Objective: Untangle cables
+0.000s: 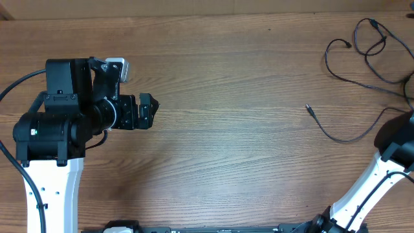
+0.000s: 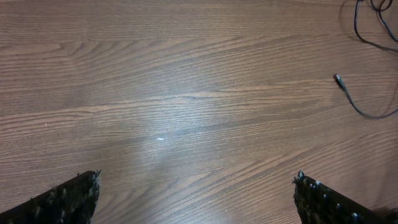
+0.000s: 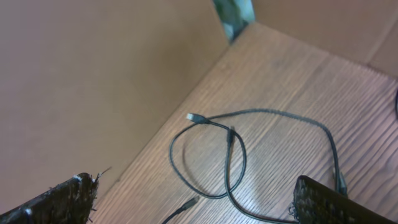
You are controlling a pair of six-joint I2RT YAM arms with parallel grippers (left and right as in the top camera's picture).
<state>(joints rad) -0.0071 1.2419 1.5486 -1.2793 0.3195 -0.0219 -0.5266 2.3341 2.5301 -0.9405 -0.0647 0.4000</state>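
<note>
Thin black cables (image 1: 374, 46) lie looped over one another at the table's far right. One loose cable end (image 1: 308, 108) points toward the middle and also shows in the left wrist view (image 2: 339, 80). My left gripper (image 1: 147, 110) is open and empty over bare wood at the left, far from the cables; its fingers (image 2: 196, 196) are spread wide. My right gripper (image 3: 196, 199) is open and empty, just short of a crossed cable loop (image 3: 233, 155) with a plug (image 3: 193, 117) at its far end. In the overhead view both arms show, the left at the left side and the right at the right edge.
A brown cardboard wall (image 3: 93, 81) borders the table beside the cables, meeting another wall at a corner (image 3: 233, 18). The wooden table (image 1: 233, 129) lies between the two arms.
</note>
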